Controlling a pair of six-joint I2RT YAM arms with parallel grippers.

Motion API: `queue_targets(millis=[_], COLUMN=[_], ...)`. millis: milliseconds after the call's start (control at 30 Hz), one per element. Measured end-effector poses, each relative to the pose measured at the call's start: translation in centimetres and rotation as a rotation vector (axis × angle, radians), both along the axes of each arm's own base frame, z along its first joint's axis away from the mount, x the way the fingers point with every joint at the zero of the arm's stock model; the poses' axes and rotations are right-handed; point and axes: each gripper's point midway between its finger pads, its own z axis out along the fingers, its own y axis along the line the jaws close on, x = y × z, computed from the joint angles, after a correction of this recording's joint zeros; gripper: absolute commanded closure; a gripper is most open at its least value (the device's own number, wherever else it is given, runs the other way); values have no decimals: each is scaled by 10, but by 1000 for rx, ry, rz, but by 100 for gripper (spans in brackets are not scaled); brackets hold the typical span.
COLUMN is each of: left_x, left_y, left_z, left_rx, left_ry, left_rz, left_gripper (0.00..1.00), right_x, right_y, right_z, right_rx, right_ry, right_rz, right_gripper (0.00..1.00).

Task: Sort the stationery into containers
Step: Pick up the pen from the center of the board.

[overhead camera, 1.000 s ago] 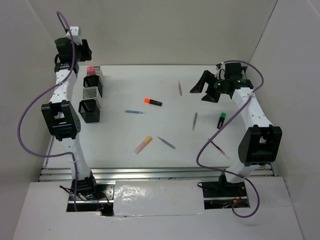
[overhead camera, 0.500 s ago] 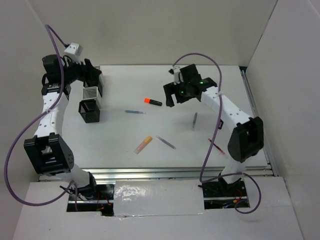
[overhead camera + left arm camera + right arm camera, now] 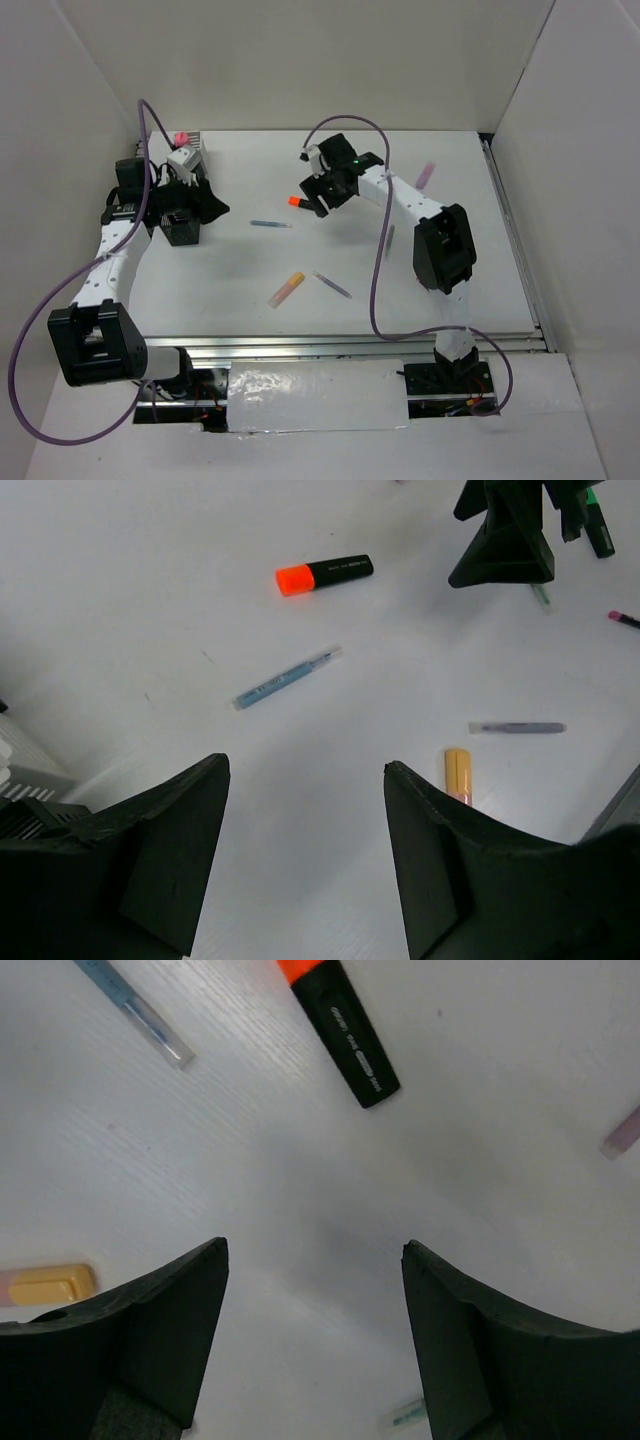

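The orange-capped black marker (image 3: 345, 1030) is a stubby black barrel with pale lettering and a bright orange cap. It lies flat on the white table (image 3: 300, 1180). In my right wrist view its long axis runs on a slant, cap up-left and butt end down-right. My right gripper (image 3: 315, 1250) hovers just short of that butt end, jaws spread and empty. In the top view my left gripper (image 3: 303, 768) stands well to the marker's left, also spread and empty, beside the mesh cups (image 3: 180, 230). A thin blue pen (image 3: 287, 677) lies near the marker's cap end without touching it. Bare table surrounds the marker.
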Motion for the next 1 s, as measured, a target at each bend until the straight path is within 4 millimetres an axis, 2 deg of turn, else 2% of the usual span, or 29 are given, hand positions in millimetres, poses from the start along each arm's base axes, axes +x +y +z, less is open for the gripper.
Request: queue_targets(millis=[33, 133, 233, 300, 333, 433, 533, 633, 833, 1000], left_x=[-3, -14, -23, -29, -31, -42, -52, -59, -74, -81], left_y=[-1, -2, -2, -1, 0, 2, 1, -2, -7, -9], left_z=[-3, -14, -21, -21, -22, -22, -24, -24, -23, -17], left_rx=[2, -15, -33, -40, -42, -48, -65, -85, -90, -78], left_ry=[4, 40, 73, 79, 81, 87, 103, 112, 91, 55], left_rz=[-5, -17, -41, -57, -65, -94, -128, -155, -166, -164], left_gripper=[25, 25, 24, 23, 22, 18, 16, 15, 16, 17], right_x=[-2, -18, -44, -74, -91, -141, -172, -180, -171, -168], right_y=[6, 32, 61, 71, 71, 61, 57, 65, 74, 81], right_z=[1, 1, 0, -8, -12, -25, -28, -25, -24, -39], right_rx=[-2, -9, 1, -4, -15, -60, -91, -100, -106, -130], right_ry=[-8, -23, -17, 5, 23, 66, 63, 21, -59, -69], right_rz=[22, 113, 232, 330, 379, 529, 657, 749, 825, 874], right_gripper=[30, 36, 36, 29, 22, 18, 17, 17, 20, 22])
